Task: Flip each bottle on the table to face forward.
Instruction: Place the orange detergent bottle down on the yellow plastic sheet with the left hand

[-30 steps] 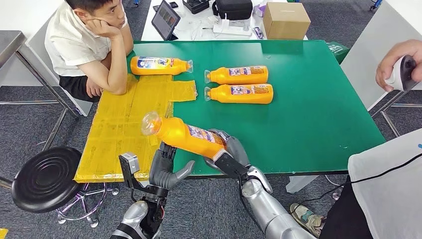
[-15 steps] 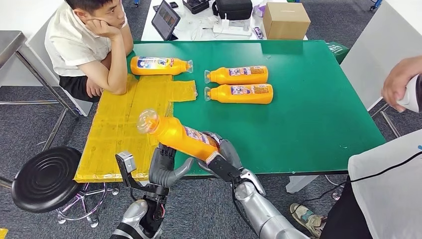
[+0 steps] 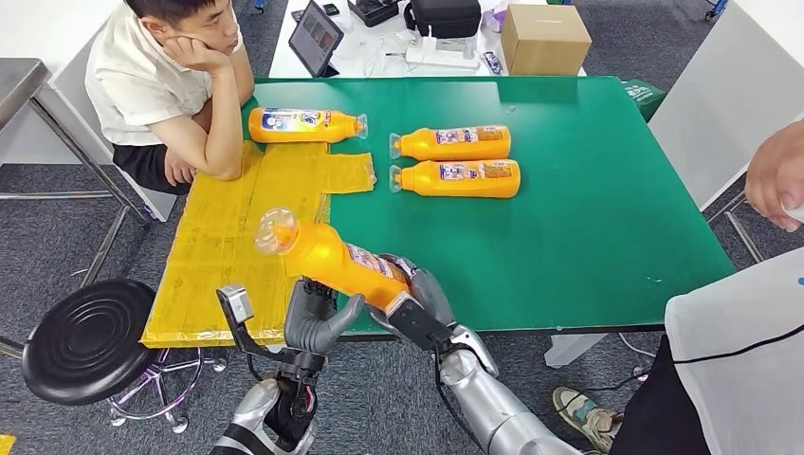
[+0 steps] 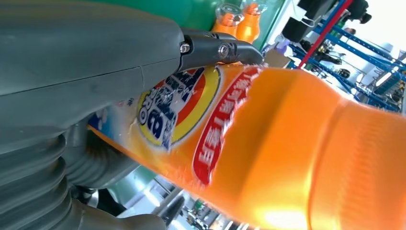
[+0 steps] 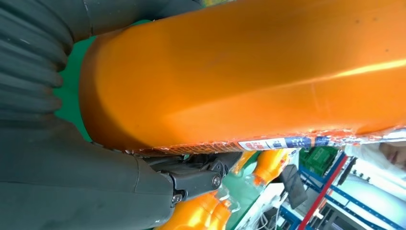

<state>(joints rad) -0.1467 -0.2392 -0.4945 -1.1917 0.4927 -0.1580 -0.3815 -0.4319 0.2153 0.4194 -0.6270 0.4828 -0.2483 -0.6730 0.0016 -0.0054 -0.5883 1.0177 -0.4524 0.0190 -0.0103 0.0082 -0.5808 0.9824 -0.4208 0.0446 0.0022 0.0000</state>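
Note:
An orange bottle [image 3: 332, 258] with a clear cap hangs tilted over the near edge of the green table [image 3: 607, 218], cap up and to the left. My right hand [image 3: 417, 299] grips its base. My left hand [image 3: 316, 318] cups its middle from below, fingers behind it and thumb clear of it. In the left wrist view the bottle's label [image 4: 182, 110] lies under my fingers. In the right wrist view the bottle's plain orange side [image 5: 263, 72] faces the camera. Three more orange bottles lie on the table: [image 3: 305, 124], [image 3: 455, 142], [image 3: 460, 177].
A yellow mat [image 3: 237, 237] covers the table's left part. A person [image 3: 161, 85] sits leaning on the far left corner. Another person [image 3: 740, 360] stands at the right, one hand [image 3: 777, 175] by the edge. A black stool [image 3: 85, 336] stands near left. A cardboard box [image 3: 545, 38] sits behind.
My right hand has carried the bottle a little left and nearer. My left thumb is still clear of the bottle. The hand of the person at the right has drawn back.

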